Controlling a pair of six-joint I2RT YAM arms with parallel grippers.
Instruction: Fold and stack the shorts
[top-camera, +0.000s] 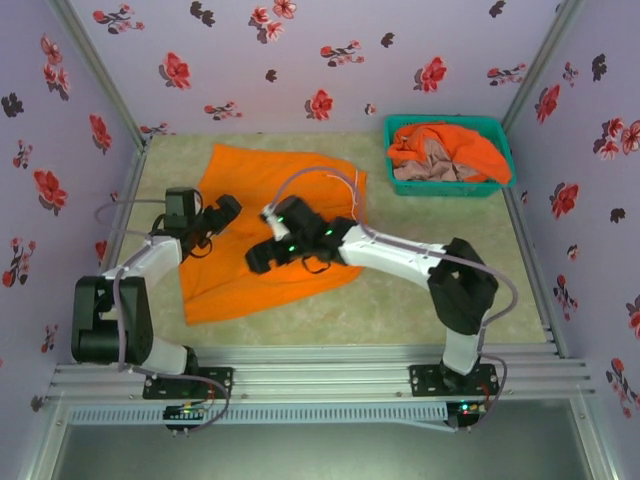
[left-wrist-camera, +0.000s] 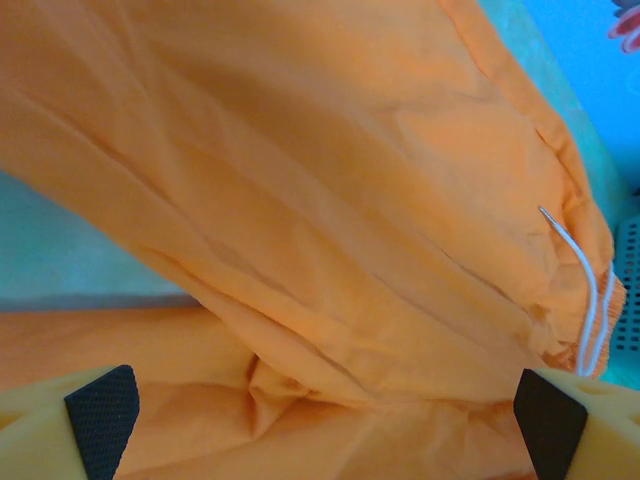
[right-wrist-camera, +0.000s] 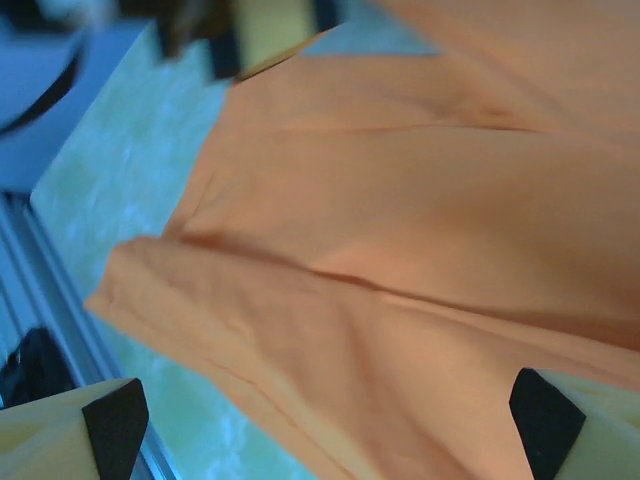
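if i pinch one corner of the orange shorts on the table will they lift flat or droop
Probably droop: the orange shorts lie in soft creases, so they look floppy. Likely light, being thin cloth. A push would probably bunch them rather than slide them, and the white drawstring may trail.

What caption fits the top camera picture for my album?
Left hand and right hand, both open, above bright orange cloth shorts spread on the table, teal plastic mesh basket nearby.
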